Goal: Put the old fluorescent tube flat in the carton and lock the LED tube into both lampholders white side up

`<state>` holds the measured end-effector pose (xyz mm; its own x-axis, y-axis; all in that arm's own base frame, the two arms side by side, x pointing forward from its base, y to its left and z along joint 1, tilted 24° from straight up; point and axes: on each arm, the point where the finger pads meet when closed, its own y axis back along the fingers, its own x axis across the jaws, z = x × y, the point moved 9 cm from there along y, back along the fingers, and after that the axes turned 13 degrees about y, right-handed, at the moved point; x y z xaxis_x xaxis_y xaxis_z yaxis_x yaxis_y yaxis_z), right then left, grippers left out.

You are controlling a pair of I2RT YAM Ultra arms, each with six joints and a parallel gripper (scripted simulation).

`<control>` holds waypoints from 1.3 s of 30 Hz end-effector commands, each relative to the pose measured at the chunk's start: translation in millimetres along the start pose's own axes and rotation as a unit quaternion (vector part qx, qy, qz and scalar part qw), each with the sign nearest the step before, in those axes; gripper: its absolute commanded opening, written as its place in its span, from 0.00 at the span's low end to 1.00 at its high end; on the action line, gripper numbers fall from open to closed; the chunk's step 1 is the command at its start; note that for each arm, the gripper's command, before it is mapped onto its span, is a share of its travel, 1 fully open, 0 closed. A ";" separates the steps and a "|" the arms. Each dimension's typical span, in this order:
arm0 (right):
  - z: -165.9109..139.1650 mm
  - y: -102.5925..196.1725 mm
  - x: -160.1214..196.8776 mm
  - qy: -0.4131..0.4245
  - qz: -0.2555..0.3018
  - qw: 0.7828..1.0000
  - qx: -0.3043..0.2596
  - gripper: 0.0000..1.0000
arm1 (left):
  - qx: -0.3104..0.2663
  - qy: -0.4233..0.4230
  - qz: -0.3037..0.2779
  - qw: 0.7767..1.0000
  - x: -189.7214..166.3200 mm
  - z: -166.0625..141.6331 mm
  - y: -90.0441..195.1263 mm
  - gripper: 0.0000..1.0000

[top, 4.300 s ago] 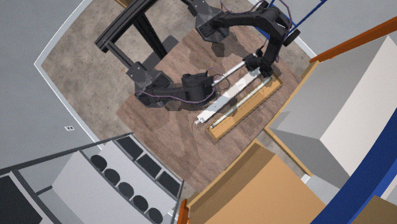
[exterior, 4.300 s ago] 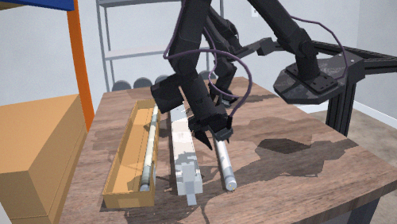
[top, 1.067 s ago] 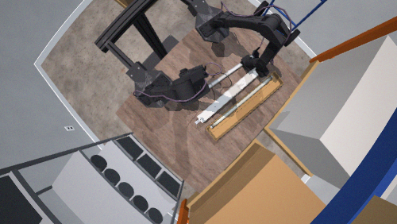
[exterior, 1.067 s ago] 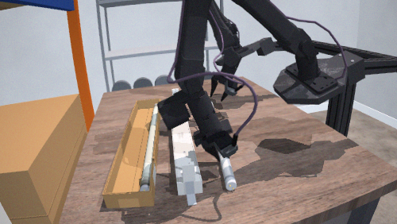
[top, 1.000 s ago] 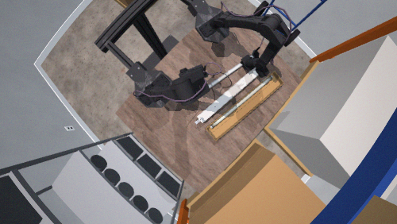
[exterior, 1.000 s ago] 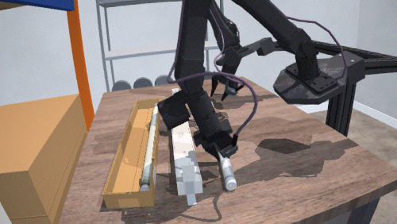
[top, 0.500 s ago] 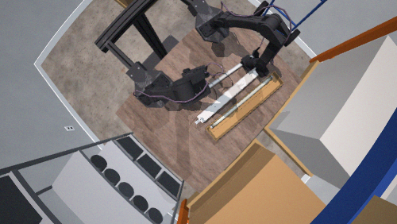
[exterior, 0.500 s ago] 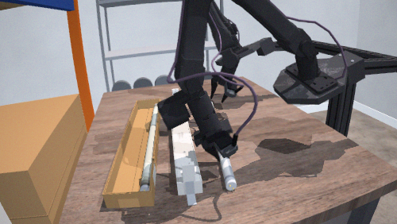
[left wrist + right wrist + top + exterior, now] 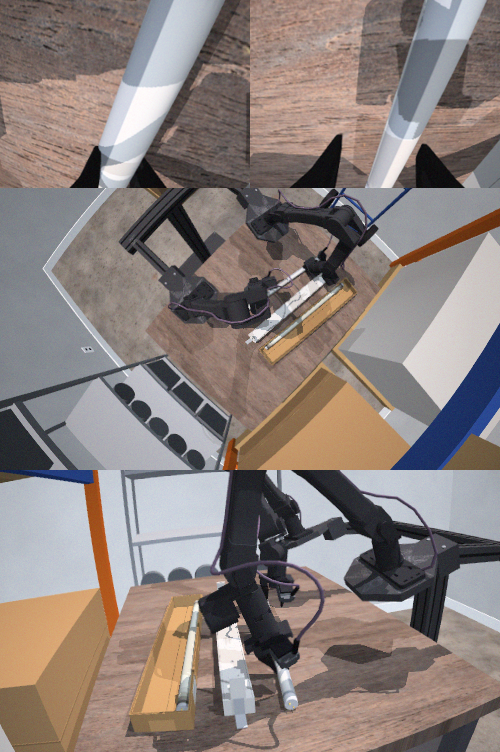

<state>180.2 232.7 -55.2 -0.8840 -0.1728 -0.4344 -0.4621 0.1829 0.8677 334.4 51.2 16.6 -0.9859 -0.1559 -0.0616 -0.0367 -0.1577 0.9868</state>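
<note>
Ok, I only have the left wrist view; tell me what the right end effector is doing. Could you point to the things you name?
Observer: The right end effector [image 9: 268, 291] [image 9: 283, 601] [image 9: 381, 146] is open, its fingers apart on either side of the new tube [image 9: 290, 280] [image 9: 287, 687] [image 9: 153, 96] [image 9: 419, 92].

Operator: Copy. Give me the old tube's position.

Observer: The old tube [image 9: 306, 317] [image 9: 189, 657] is inside the carton [image 9: 315, 327] [image 9: 162, 722], along the side nearest the light fixture [image 9: 285, 312] [image 9: 231, 657].
</note>
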 end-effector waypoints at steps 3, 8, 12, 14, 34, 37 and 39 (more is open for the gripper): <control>9.0 0.1 -7.8 0.030 0.089 0.996 0.000 0.49 | -0.001 -0.002 -0.007 1.000 2.4 0.4 4.8 0.11; 18.8 2.7 -32.9 0.022 0.138 0.990 -0.023 0.49 | -0.001 -0.002 -0.007 1.000 2.4 0.4 4.8 0.11; 22.3 7.3 -53.8 0.021 0.208 0.977 -0.046 0.49 | -0.001 -0.002 -0.007 1.000 2.4 0.4 4.8 0.11; 22.2 6.8 -40.5 0.040 0.223 0.974 -0.029 0.49 | -0.001 -0.002 -0.007 1.000 2.4 0.4 4.8 0.11; 34.0 28.7 -100.2 -0.002 0.201 0.975 -0.095 0.49 | -0.001 -0.002 -0.007 1.000 2.4 0.4 4.8 0.11; 39.4 9.0 -87.9 0.002 0.205 0.974 -0.093 0.49 | -0.001 -0.002 -0.007 1.000 2.4 0.4 4.8 0.11; 31.8 1.4 -75.0 0.005 0.216 0.973 -0.082 0.49 | -0.001 -0.002 -0.007 1.000 2.4 0.4 4.8 0.11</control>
<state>253.8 275.7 -15.5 -0.9949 -0.0934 -0.0388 -0.0474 0.0916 0.9947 334.4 51.2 16.6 -0.9859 -0.1559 -0.0616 -0.0367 -0.1577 0.9868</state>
